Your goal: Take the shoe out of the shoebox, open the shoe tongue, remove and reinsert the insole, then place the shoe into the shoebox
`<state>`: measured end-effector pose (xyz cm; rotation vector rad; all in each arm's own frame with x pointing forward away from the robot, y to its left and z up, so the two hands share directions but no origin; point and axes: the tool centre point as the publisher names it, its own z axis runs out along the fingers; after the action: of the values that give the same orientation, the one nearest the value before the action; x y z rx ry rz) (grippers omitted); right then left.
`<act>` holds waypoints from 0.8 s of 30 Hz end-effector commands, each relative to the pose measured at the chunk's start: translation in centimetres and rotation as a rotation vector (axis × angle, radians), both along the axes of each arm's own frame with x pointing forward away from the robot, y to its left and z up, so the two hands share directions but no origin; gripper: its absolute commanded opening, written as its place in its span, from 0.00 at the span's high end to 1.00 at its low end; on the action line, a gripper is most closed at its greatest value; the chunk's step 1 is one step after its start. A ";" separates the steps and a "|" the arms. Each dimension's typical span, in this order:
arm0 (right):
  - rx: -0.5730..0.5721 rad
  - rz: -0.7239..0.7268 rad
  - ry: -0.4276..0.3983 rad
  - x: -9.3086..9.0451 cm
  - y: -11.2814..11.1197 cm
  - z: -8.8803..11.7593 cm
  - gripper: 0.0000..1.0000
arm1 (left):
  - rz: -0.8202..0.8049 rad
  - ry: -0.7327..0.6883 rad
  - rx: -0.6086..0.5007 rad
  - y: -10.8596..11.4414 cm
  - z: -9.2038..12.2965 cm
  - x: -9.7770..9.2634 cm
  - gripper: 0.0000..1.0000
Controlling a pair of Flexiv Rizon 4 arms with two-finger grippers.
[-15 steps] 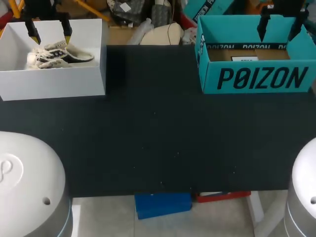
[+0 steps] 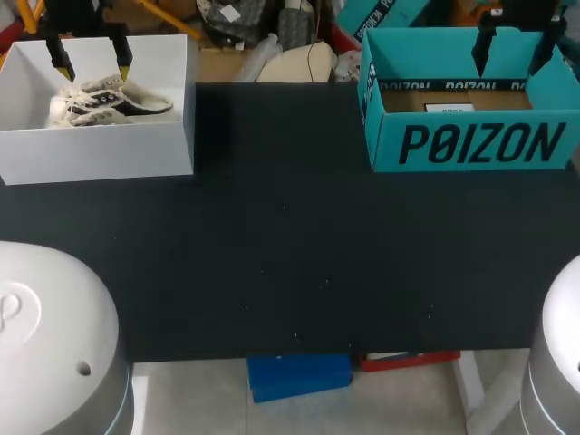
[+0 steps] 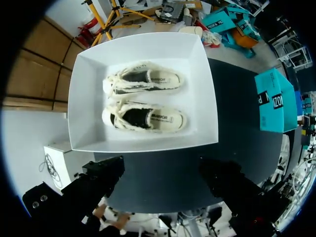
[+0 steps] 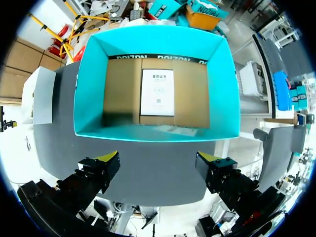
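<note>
A pair of cream low-top shoes with dark insides and frayed edges lies side by side in the white shoebox (image 2: 100, 154) at the table's far left. In the left wrist view one shoe (image 3: 145, 79) lies farther off and the other shoe (image 3: 146, 117) nearer, both inside the white shoebox (image 3: 81, 98). My left gripper (image 2: 91, 59) hangs open above the shoes (image 2: 109, 101), touching nothing; the left gripper (image 3: 163, 170) is wide apart. My right gripper (image 2: 514, 41) stands open over the teal box (image 2: 471, 145), and the right gripper (image 4: 158, 159) holds nothing.
The teal box (image 4: 84, 89) at the far right holds only brown cardboard flooring with a white label sheet (image 4: 158, 92). The black tabletop (image 2: 290, 263) stretches between both boxes and toward the front edge.
</note>
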<state>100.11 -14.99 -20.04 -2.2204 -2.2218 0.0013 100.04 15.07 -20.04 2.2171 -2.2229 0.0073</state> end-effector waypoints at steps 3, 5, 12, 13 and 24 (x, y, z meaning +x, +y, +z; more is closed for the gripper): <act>0.000 0.000 0.001 0.0 0.0 0.0 0.00 | 0.000 0.001 0.002 0.0 0.0 0.0 0.00; 0.000 0.000 0.001 0.0 0.0 0.0 0.00 | -0.185 -0.067 0.021 -0.2 -0.1 -0.1 0.00; 0.000 0.000 0.001 0.0 0.0 0.0 0.00 | -1.107 -0.299 0.213 -0.9 -1.0 -0.9 0.00; 0.000 0.000 0.001 0.0 0.0 0.0 0.00 | -1.246 -0.287 0.236 -0.7 -1.1 -1.2 0.00; 0.000 0.000 0.001 0.0 0.0 0.0 0.00 | -1.596 -0.342 0.329 -0.3 -1.1 0.3 0.00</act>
<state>100.11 -14.99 -20.05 -2.2197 -2.2211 0.0012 100.87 14.78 -20.97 1.5132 -2.9613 0.0417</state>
